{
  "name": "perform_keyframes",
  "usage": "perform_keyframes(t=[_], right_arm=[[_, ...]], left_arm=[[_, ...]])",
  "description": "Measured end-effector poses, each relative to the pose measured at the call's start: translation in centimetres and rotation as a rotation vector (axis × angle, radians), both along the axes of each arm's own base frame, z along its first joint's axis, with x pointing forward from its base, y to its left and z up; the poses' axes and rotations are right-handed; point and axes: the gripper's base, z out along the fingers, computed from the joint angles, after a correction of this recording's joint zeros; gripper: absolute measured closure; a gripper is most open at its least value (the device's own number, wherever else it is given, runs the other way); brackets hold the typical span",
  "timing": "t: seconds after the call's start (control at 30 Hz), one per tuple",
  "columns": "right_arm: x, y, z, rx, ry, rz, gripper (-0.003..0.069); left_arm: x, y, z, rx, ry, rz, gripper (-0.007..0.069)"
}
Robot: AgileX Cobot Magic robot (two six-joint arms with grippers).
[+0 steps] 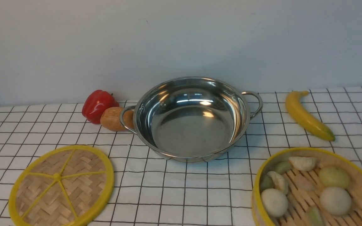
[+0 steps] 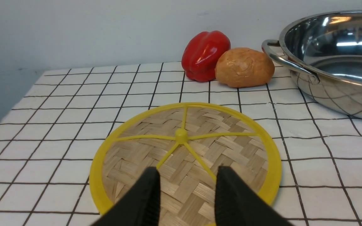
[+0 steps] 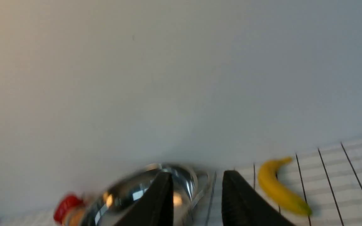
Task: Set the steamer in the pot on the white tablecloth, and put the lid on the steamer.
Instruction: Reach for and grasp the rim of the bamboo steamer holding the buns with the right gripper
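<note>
Steamer (image 1: 309,150), one, holding dumplings, sits at the counter's near right corner on the white tablecloth (image 1: 184,194). One lid (image 1: 61,186) lies near left, and one pot (image 1: 193,131) with two loop handles stands mid-counter. One red pepper (image 1: 97,105) and one bun (image 1: 113,118) sit beside its left handle. One banana (image 1: 306,116) lies far right.

Left wrist view: the left pincer (image 2: 187,171) is spread above the lid, pinching nothing.

Right wrist view, blurred: the right pincer (image 3: 196,175) is spread and empty.

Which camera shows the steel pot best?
The front view: the pot sits whole, both handles and its empty inside visible. The left wrist view crops it at the frame edge, with one handle. The right wrist view shows it blurred, partly behind the right gripper.
</note>
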Motion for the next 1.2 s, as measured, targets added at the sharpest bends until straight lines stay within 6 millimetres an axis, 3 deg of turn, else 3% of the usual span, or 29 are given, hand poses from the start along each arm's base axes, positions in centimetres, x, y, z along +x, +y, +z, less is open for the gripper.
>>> perform_keyframes(t=[0.17, 0.3, 0.33, 0.43, 0.53, 0.7, 0.77, 0.97, 1.2], right_arm=[[1.4, 1.2, -0.7, -0.281, 0.323, 0.258, 0.0419], [5.0, 2.7, -0.7, -0.345, 0.424, 0.526, 0.0419], [6.7, 3.1, -1.1, -0.363, 0.436, 0.62, 0.0419], [9.0, 3.3, -2.0, -0.409, 0.473, 0.703, 0.0419], [12.2, 4.3, -4.2, -0.541, 0.597, 0.826, 0.0419], [14.7, 5.9, -6.9, -0.723, 0.765, 0.852, 0.0419], [15.1, 6.4, -7.5, -0.753, 0.801, 0.855, 0.0419], [16.3, 11.4, -10.6, -0.9, 0.83, 0.958, 0.0419], [16.7, 13.1, -12.4, -0.888, 0.869, 0.965, 0.041]], left_arm=[[0.0, 0.0, 0.0, 0.0, 0.0, 0.0, 0.0382], [0.0, 0.0, 0.0, 0.0, 0.001, 0.0, 0.0382], [0.0, 0.0, 0.0, 0.0, 0.001, 0.0, 0.0382], [0.0, 0.0, 0.0, 0.0, 0.001, 0.0, 0.0382], [0.0, 0.0, 0.0, 0.0, 0.001, 0.0, 0.0382], [0.0, 0.0, 0.0, 0.0, 0.001, 0.0, 0.0382], [0.0, 0.0, 0.0, 0.0, 0.001, 0.0, 0.0382], [0.0, 0.0, 0.0, 0.0, 0.001, 0.0, 0.0382], [0.0, 0.0, 0.0, 0.0, 0.001, 0.0, 0.0382]])
